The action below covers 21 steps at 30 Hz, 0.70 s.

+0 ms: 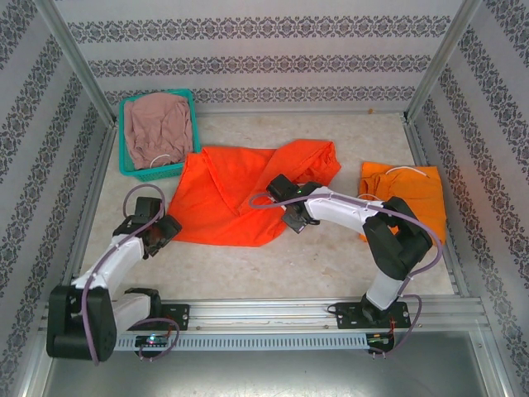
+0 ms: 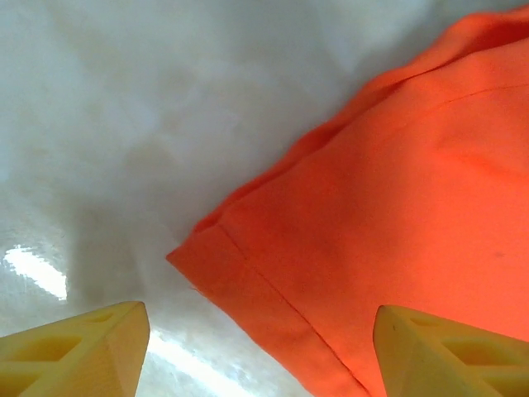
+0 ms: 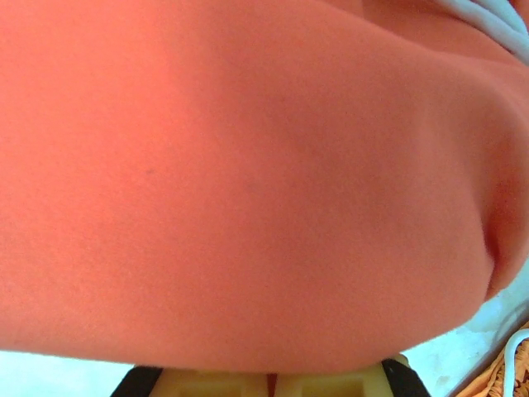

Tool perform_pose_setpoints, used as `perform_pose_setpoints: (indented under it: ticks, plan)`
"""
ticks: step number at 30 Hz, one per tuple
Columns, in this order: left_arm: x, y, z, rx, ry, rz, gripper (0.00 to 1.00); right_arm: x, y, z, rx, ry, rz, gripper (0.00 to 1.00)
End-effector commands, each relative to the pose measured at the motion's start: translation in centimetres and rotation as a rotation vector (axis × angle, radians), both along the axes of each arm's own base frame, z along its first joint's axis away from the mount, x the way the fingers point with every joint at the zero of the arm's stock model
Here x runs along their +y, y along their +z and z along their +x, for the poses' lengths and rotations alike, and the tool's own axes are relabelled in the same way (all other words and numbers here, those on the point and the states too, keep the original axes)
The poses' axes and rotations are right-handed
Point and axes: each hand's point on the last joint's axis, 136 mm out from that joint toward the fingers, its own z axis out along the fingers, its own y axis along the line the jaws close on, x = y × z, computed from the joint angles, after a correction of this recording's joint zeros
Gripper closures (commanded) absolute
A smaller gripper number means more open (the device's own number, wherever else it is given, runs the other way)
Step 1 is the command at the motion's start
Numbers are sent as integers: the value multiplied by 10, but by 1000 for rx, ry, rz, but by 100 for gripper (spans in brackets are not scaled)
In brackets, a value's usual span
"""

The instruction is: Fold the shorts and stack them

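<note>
Right hand (image 1: 291,223) pinching soft, creased red-orange shorts (image 1: 231,198).

The pale marbled table (image 1: 331,265) carries the red-orange shorts (image 1: 231,194) spread out, their hemmed corner just ahead of the left gripper (image 1: 165,230) jaws and their near edge under the right gripper (image 1: 291,219). The folded yellow-orange shorts (image 1: 405,194) lie well to the right of the right jaws, and a teal mesh basket (image 1: 126,157) stands beyond the left jaws, just beside the red-orange cloth's far corner

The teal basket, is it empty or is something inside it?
Not empty: the dusty pink shorts lie bunched inside the teal basket, filling most of it.
</note>
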Motion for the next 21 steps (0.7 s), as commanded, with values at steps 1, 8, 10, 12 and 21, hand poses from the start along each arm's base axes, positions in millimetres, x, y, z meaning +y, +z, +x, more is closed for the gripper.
perform_pose_setpoints:
  ticks: [1,8,10,12,21]
  plan:
    - [2,1,18,-6,-4,28,31,-2,18,5,-40,-20,15,100]
    - [2,-8,30,13,-17,42,45,-3,23,8,-46,-15,18,100]
    - [4,-3,39,-7,-24,53,48,-5,25,8,-49,-8,12,100]
    - [2,1,50,-30,-33,45,52,-6,26,8,-51,0,10,100]
    - [-10,5,78,-41,-78,-3,73,-6,35,10,-67,16,32,100]
